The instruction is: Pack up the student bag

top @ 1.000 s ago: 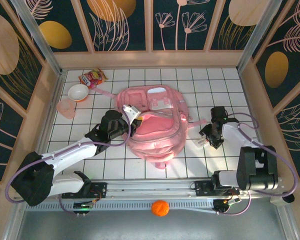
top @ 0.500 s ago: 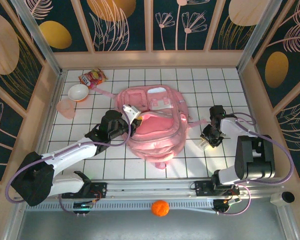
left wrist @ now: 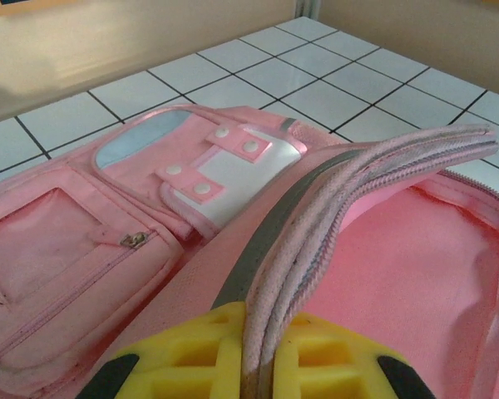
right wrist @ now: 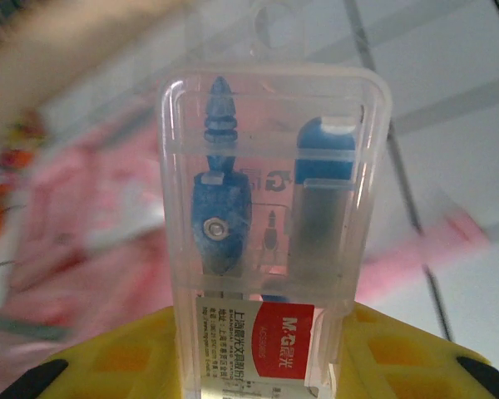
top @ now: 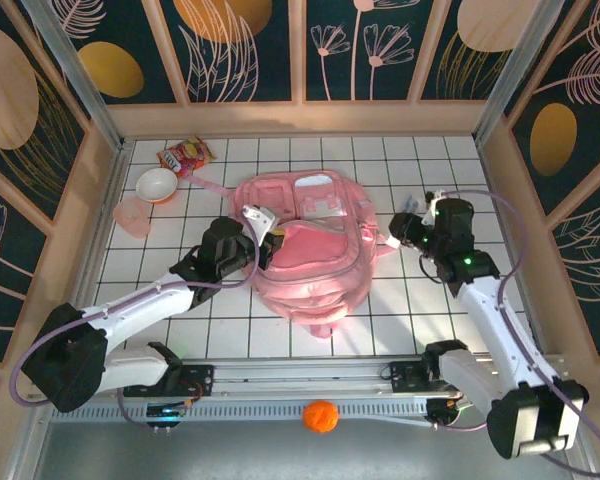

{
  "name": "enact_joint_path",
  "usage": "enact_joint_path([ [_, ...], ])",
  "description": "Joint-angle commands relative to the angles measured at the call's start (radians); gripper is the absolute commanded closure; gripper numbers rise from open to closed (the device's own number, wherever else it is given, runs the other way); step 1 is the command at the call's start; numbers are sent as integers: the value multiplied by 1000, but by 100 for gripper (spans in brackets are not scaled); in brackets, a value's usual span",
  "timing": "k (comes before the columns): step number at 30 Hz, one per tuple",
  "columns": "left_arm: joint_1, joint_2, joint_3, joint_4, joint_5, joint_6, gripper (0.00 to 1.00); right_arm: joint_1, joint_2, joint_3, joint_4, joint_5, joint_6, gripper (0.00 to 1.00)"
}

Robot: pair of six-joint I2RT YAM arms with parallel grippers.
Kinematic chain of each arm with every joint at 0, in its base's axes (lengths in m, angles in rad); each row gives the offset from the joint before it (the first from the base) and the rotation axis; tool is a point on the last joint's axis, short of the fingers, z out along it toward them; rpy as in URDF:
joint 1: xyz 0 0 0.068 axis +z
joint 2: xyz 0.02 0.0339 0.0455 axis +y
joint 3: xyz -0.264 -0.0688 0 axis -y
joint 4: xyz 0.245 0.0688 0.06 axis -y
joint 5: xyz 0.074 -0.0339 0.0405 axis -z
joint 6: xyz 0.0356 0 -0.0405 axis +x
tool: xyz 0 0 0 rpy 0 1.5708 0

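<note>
Two grips are on. My left jaws pinch the zippered rim (left wrist: 333, 199) of the student bag (top: 315, 290), propping its main mouth open. The bag lies flat mid-tabletop (top: 450, 160). My right jaws clamp a clear compass case (right wrist: 270, 191), which hangs just beside the bag's right edge. I judge loading is in hand; next I must carry the case over the opening and release it inside.

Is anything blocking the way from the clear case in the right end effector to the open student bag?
Nothing visible does. The right end effector holds the clear case just right of the student bag; the left end effector pinches the bag's rim up, leaving its pink compartment open.
</note>
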Motion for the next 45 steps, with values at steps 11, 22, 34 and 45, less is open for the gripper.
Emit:
enact_joint_path([
  [11, 0, 11, 90, 63, -1, -163, 92, 383, 184, 108, 91, -122, -1012, 73],
  [22, 1, 7, 117, 53, 10, -160, 92, 536, 397, 187, 83, 109, -1362, 71],
  [34, 0, 38, 115, 63, 19, -179, 92, 610, 298, 140, 37, 180, -1388, 68],
  [45, 0, 8, 103, 71, 34, -164, 92, 628, 398, 179, 80, 193, -1382, 66],
])
